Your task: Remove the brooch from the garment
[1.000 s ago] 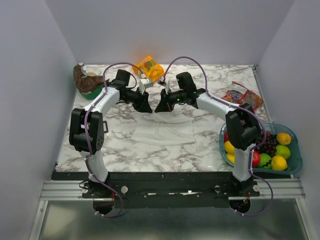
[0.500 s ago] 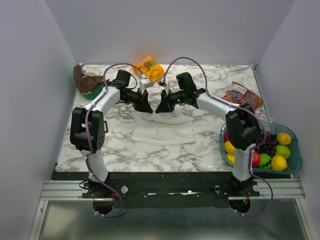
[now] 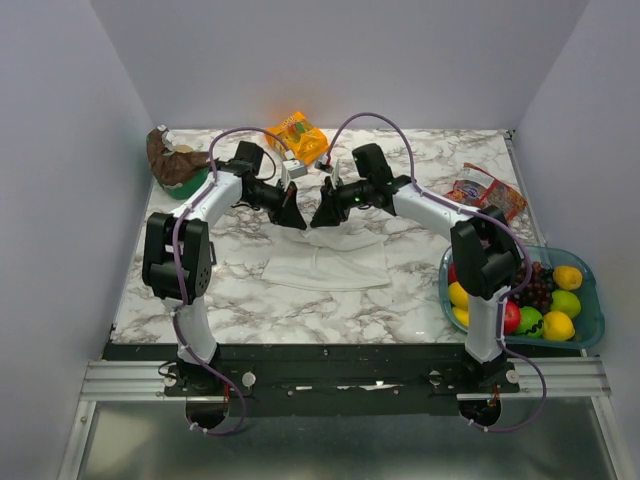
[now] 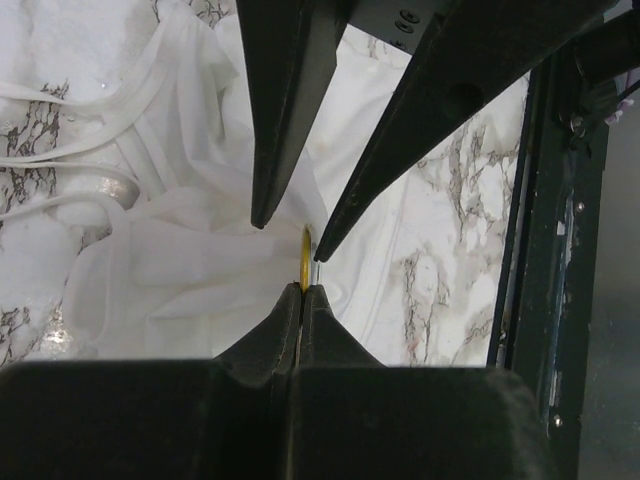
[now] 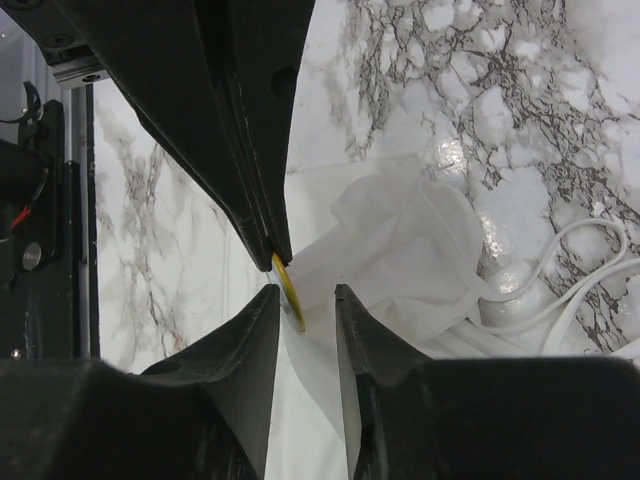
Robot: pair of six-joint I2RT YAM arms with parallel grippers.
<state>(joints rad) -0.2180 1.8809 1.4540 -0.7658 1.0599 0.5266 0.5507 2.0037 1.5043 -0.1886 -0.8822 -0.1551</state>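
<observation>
The brooch (image 4: 304, 248) showed edge-on as a thin golden sliver at the centre of the left wrist view, pinched between the pressed-together jaws of the left gripper (image 4: 302, 292), which rose from the bottom edge of that frame. The right gripper (image 5: 306, 292) met it from the opposite side with its jaws spread, one fingertip on either side of the disc and neither clamping it. Just behind the brooch the white garment (image 3: 330, 262) lay rumpled on the marble table (image 3: 230, 290), at the middle of the top view. A fold of cloth peaked up toward the disc, so whether the pin was free of the fabric could not be told. The step in hand looked like a handover from the right gripper to the left. The next move probably called for the right gripper to close on the brooch again before the left one let go.
</observation>
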